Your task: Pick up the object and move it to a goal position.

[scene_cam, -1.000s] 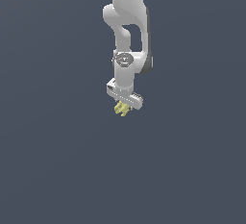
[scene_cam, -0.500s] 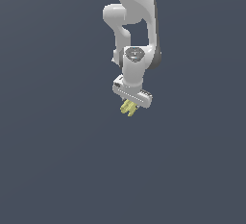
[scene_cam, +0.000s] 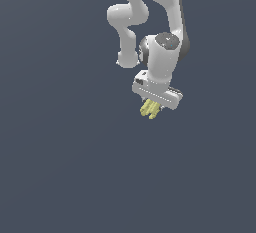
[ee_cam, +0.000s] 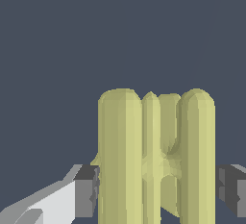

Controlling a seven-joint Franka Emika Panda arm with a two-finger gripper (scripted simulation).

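Note:
The object (scene_cam: pixel 150 109) is a small pale-yellow bunch of stubby lobes hanging just below the white gripper (scene_cam: pixel 151 108) in the exterior view. In the wrist view the object (ee_cam: pixel 156 155) fills the middle, its lobes standing side by side between the two dark finger pads (ee_cam: pixel 86 192). The gripper (ee_cam: pixel 156 189) is shut on the object, one pad pressed to each side. The arm's hand is tilted, its lower end leaning toward the exterior view's left.
A plain dark blue-grey background (scene_cam: pixel 60 167) lies all around the arm. No other objects, containers or edges show in either view.
The gripper has carried the object toward the exterior view's right, and the hand has tilted more.

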